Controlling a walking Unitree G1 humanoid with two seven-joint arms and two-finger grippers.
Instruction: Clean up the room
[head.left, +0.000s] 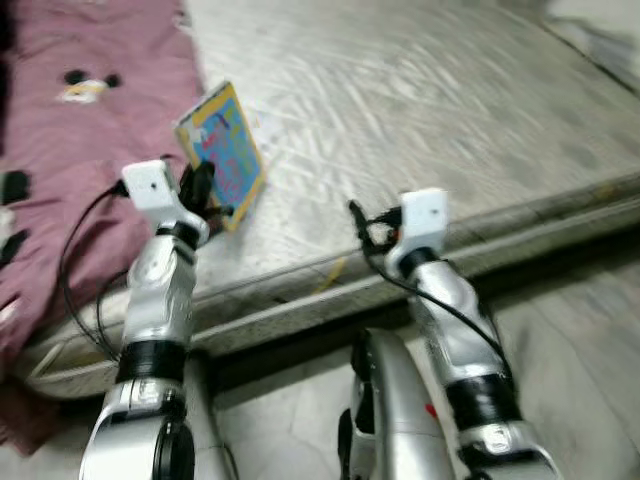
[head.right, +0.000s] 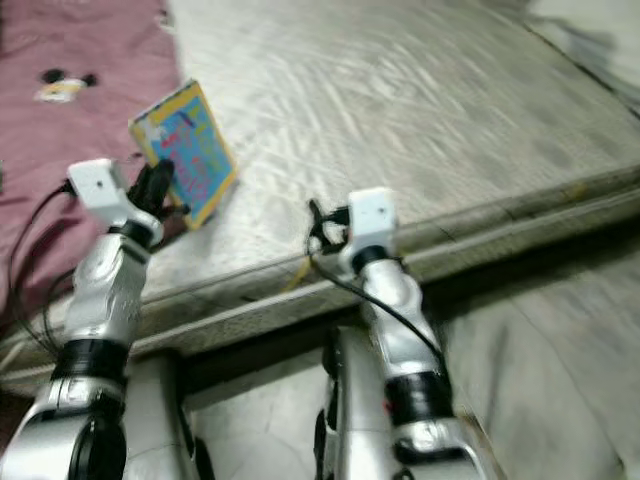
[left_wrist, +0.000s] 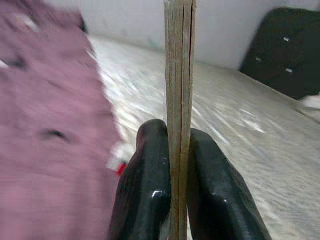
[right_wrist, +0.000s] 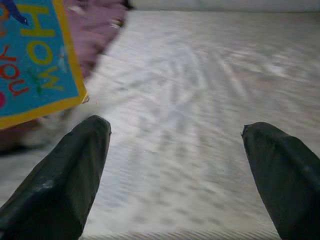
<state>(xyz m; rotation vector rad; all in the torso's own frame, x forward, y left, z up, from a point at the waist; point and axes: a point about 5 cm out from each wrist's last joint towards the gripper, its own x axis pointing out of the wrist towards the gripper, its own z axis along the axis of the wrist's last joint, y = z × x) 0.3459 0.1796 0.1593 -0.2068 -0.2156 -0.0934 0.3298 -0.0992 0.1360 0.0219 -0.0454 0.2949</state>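
A thin picture book (head.left: 224, 152) with a blue cover, yellow border and coloured letters is held upright over the bed's near edge. My left gripper (head.left: 200, 186) is shut on its lower edge; the left wrist view looks along the book's page edge (left_wrist: 179, 100), pinched between both black fingers (left_wrist: 145, 190). My right gripper (head.left: 358, 222) hovers over the mattress edge to the right, open, with nothing between its fingertips (right_wrist: 75, 170). The book's cover (right_wrist: 35, 60) shows beside it in the right wrist view.
A bare grey-white mattress (head.left: 420, 110) spreads ahead. A pink blanket (head.left: 70, 150) with cartoon mouse prints covers its left part and hangs over the edge. Pale floor tiles (head.left: 580, 330) lie at the lower right. A dark headboard (left_wrist: 285, 60) stands beyond the bed.
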